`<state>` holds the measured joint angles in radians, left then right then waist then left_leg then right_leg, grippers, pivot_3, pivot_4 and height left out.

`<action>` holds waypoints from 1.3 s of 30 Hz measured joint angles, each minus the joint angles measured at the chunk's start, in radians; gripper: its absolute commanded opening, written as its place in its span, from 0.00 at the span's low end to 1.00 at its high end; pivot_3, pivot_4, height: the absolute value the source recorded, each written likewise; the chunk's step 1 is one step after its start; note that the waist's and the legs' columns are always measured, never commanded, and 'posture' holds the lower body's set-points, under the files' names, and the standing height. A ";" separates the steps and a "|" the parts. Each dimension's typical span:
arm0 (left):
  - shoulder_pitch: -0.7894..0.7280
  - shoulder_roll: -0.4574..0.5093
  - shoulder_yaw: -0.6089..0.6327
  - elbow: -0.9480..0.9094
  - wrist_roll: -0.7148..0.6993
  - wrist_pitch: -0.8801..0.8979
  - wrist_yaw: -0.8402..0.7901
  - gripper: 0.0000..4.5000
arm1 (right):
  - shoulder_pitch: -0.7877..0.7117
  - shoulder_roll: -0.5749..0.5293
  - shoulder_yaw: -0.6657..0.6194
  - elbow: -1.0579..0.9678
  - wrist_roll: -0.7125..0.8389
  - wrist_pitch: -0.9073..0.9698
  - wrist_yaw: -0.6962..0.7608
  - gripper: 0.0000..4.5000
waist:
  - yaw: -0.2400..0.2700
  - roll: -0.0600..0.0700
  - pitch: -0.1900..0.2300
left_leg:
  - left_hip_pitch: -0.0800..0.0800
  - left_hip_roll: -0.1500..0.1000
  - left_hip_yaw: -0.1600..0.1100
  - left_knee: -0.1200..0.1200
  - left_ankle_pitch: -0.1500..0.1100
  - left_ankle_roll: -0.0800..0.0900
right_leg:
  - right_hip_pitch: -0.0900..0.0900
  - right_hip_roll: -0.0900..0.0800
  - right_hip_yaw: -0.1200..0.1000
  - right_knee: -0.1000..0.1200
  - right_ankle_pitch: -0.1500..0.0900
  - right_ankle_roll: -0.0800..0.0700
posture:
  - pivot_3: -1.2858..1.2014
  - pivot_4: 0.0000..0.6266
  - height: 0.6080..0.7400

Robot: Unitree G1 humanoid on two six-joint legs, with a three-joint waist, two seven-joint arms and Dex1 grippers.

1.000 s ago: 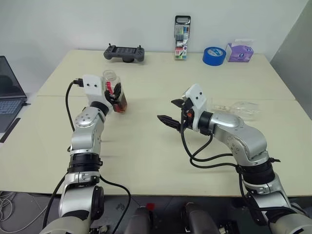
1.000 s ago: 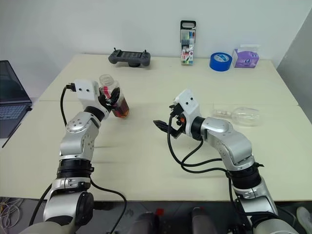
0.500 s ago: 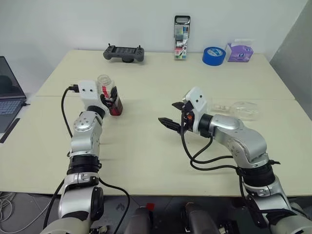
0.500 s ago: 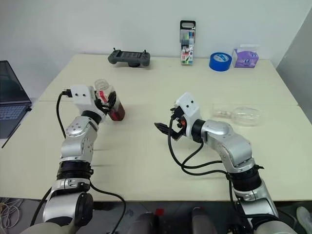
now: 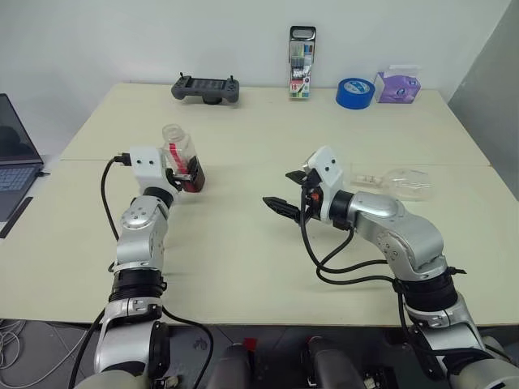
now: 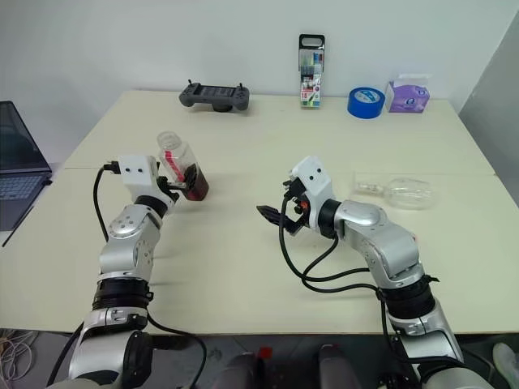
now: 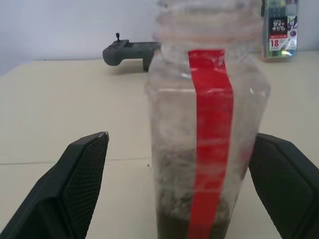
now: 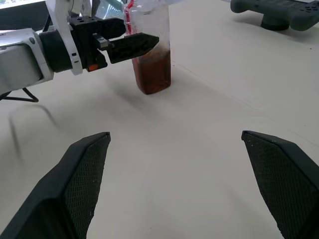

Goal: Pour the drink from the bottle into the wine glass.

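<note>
The bottle stands upright on the left of the table, uncapped, with a red label strip. The dark reddish-brown drink fills only its bottom part. My left gripper is open, with one finger on each side of the bottle and a gap showing only on the left side in the left wrist view. The wine glass lies on its side at the right of the table. My right gripper hovers open over the table's middle, holding nothing, between the bottle and the glass.
At the table's far edge sit a game controller, a tall marker pack, a blue tape roll and a purple tissue box. A laptop lies beyond the table's left edge.
My left gripper lowered the tilted bottle, stood it upright on the table and opened around it. The right arm stayed still.
</note>
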<state>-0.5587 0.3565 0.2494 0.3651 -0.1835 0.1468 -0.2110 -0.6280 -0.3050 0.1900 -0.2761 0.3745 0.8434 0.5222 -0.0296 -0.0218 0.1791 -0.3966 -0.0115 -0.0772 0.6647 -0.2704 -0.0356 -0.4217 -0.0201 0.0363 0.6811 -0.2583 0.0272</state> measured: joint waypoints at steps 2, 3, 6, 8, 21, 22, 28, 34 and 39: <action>0.021 -0.006 0.000 -0.018 -0.002 0.011 0.004 0.99 | 0.000 0.000 0.000 0.000 0.000 0.000 0.000 1.00 | 0.000 0.000 0.000 | 0.000 0.000 0.000 0.000 0.000 0.000 | 0.000 0.000 0.000 0.000 0.000 0.000 | 0.52 0.24 1.00; 0.031 -0.010 0.000 -0.029 -0.003 0.021 0.005 0.99 | 0.000 0.000 0.001 0.000 0.000 0.000 0.001 1.00 | 0.000 0.000 0.000 | 0.000 0.000 0.000 0.000 0.000 0.000 | 0.000 0.000 0.000 0.000 0.000 0.000 | 0.52 0.24 1.00; 0.062 -0.024 0.000 -0.073 -0.008 0.043 0.011 0.99 | 0.000 -0.001 0.006 0.000 0.000 0.000 0.003 1.00 | 0.000 0.000 0.000 | 0.000 0.000 0.000 0.000 0.000 0.000 | 0.000 0.000 0.000 0.000 0.000 0.000 | 0.52 0.24 1.00; 0.096 -0.031 -0.006 -0.118 -0.012 0.062 0.012 0.99 | 0.001 0.000 0.010 -0.002 0.001 0.003 0.004 1.00 | 0.000 0.000 0.000 | 0.000 0.000 0.000 0.000 0.000 0.000 | 0.000 0.000 0.001 0.000 0.000 0.000 | 0.52 0.24 1.00; 0.467 0.036 -0.027 -0.422 -0.123 0.241 -0.197 0.99 | 0.078 0.074 -0.175 -0.055 0.074 0.085 -0.111 1.00 | 0.000 0.000 0.000 | 0.000 0.002 -0.001 -0.001 0.000 0.000 | 0.001 0.000 0.002 0.000 0.000 0.000 | 0.52 0.24 1.00; 0.487 0.050 -0.050 -0.479 -0.161 0.280 -0.246 0.99 | 0.102 0.116 -0.261 -0.080 0.121 0.116 -0.155 1.00 | 0.006 -0.001 -0.001 | 0.000 0.002 -0.002 -0.001 0.000 0.000 | 0.001 0.000 0.001 -0.001 0.000 0.000 | 0.52 0.24 1.00; 0.328 0.082 -0.250 -0.669 -0.258 0.453 -0.387 0.99 | 0.207 0.349 -0.613 -0.216 0.366 0.271 -0.451 1.00 | 0.021 -0.001 -0.001 | 0.002 0.001 -0.002 0.000 0.000 0.000 | 0.003 0.002 0.001 0.000 0.000 -0.001 | 0.52 0.24 1.00; 0.195 0.087 -0.351 -0.699 -0.263 0.477 -0.458 0.99 | 0.190 0.455 -0.826 -0.161 0.520 0.247 -0.792 1.00 | -0.010 0.003 -0.003 | 0.004 0.003 0.004 -0.003 0.000 0.000 | 0.002 0.003 0.003 0.000 0.000 -0.001 | 0.52 0.24 1.00; 0.170 0.097 -0.378 -0.668 -0.237 0.476 -0.471 0.99 | 0.136 0.458 -0.871 -0.061 0.695 0.109 -0.987 1.00 | -0.021 0.003 -0.003 | 0.004 0.005 0.004 -0.004 0.000 0.000 | 0.002 0.010 0.004 0.000 0.000 -0.001 | 0.52 0.24 1.00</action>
<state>-0.3891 0.4538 -0.1284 -0.3024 -0.4200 0.6225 -0.6825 -0.4919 0.1527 -0.6808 -0.3367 1.0694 0.9526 -0.4652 -0.0508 -0.0189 0.1762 -0.3931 -0.0070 -0.0731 0.6608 -0.2707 -0.0353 -0.4197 -0.0102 0.0399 0.6811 -0.2581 0.0260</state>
